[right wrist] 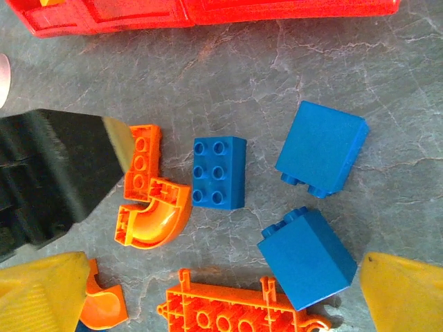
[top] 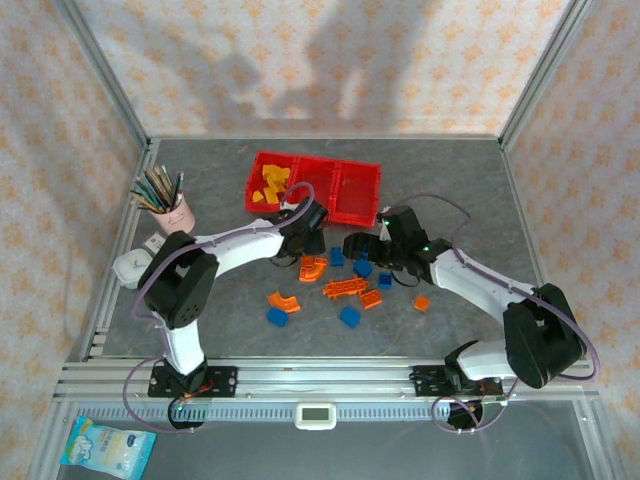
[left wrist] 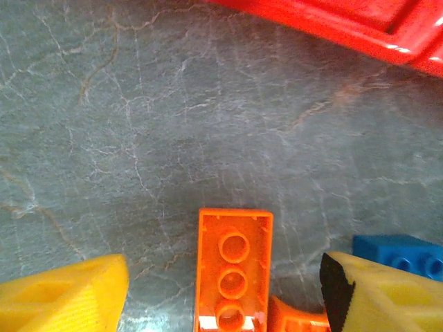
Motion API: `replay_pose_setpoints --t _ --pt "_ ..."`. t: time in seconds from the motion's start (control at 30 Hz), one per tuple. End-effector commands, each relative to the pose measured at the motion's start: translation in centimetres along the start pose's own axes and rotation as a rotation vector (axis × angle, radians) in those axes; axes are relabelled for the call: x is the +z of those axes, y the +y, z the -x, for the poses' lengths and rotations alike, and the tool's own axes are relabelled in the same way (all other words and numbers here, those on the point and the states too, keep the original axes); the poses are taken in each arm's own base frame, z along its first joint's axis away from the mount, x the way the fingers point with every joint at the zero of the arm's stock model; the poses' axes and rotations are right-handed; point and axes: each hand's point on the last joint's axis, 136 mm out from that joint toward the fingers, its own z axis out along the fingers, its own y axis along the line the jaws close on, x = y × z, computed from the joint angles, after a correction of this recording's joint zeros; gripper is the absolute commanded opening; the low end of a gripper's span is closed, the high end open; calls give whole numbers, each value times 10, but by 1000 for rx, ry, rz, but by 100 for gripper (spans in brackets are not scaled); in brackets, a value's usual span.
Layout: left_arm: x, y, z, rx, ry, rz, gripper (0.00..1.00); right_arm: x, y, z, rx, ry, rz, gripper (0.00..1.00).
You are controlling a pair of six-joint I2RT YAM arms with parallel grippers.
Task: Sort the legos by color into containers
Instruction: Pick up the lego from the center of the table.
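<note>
The red containers [top: 313, 188] stand at the back, with yellow legos [top: 269, 184] in the left bin. Orange and blue legos lie scattered on the table in front. My left gripper [top: 306, 250] is open low over the table. An upturned orange brick [left wrist: 233, 270] lies between its yellow fingers [left wrist: 66, 294], clear of both. My right gripper [right wrist: 221, 304] is open above an orange ladder-like piece [right wrist: 235, 315] and a blue brick [right wrist: 308, 257]. Two more blue bricks [right wrist: 219, 171] [right wrist: 322, 147] lie just beyond.
A pink pencil cup [top: 172, 207] stands at the back left beside a small white object [top: 131, 266]. The two grippers are close together mid-table; the left one's black body [right wrist: 48, 173] sits beside an orange curved piece [right wrist: 154, 214]. More bricks [top: 349, 316] lie nearer the arm bases.
</note>
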Motion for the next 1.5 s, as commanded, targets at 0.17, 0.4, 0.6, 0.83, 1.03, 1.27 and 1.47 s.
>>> replay_pose_setpoints --t 0.17,0.4,0.6,0.83,1.03,1.27,1.47 --pt "20 -11 8 -17 -36 48 74 -6 11 21 -32 -74 6 100" --pt "26 -1 -3 15 -30 128 69 -3 11 22 -35 -65 5 100" --pt "28 6 -15 25 -22 148 61 -2 15 23 -36 -66 21 100" --pt "36 0 -26 23 10 113 50 -1 15 24 -26 -64 18 100" --pt "29 -1 -18 18 -21 105 41 -6 19 29 -31 -77 22 100" --pt "-7 -10 13 -1 -111 65 39 -13 22 42 -1 -103 8 100" --pt "-48 -12 65 4 -246 78 39 -21 14 62 85 -135 26 100"
